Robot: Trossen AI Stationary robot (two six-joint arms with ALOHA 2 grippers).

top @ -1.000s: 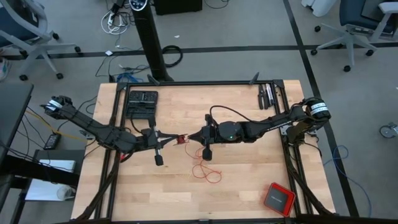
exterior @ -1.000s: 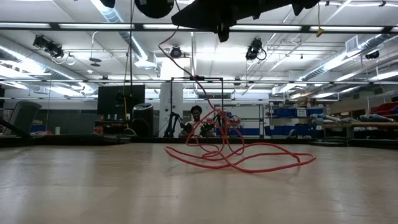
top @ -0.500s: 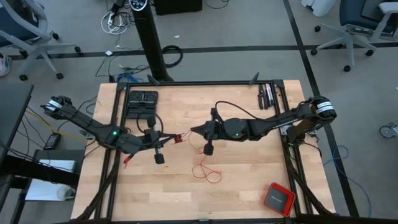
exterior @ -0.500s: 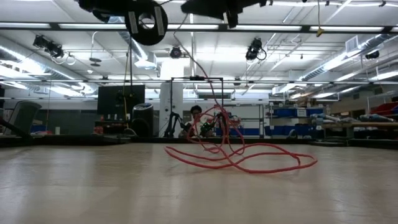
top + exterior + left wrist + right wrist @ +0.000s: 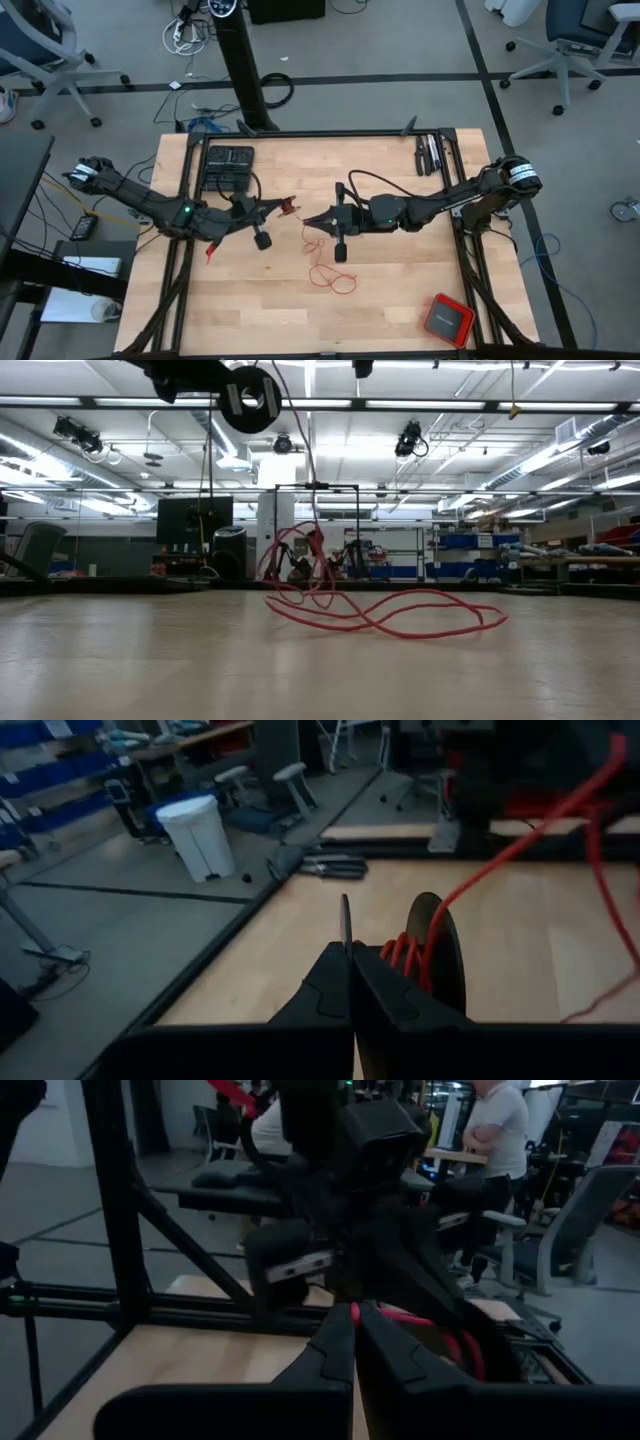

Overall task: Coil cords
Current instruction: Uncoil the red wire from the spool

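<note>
The thin red cord [image 5: 330, 275] lies in loose loops [image 5: 385, 618] on the wooden table [image 5: 400, 290], and one strand [image 5: 305, 470] rises from them to the grippers. A small red bundle [image 5: 291, 207] of it sits at the tip of my left gripper [image 5: 287, 208], which is shut and held high over the table's middle. My right gripper [image 5: 309, 222] faces it from the right, close by and also shut. The two tips stand a little apart. My left gripper carries several turns of the cord [image 5: 405, 955] wound on a small spool held at its fingertips. The fingers lie about level, pointing toward the table's right. I cannot tell whether a cord end is pinched between them. A strand [image 5: 520, 850] leads off from the turns. My right gripper pinches one strand of the cord [image 5: 355, 1313] between its two fingertips. The fingers come level from the table's right. Below the hold, the cord hangs down to the loops on the table.
A red square box with a dark top [image 5: 447, 318] sits near the front right corner. A black device [image 5: 229, 165] lies at the far left and dark tools [image 5: 432, 152] at the far right. A person [image 5: 497, 1125] stands beyond the table.
My left gripper has swung its tip toward the table's far edge, turning, with the red bundle on it. My right gripper has risen with its strand, out of the top of the low view. The standing loops above the pile have been drawn up and shifted left in the low view.
</note>
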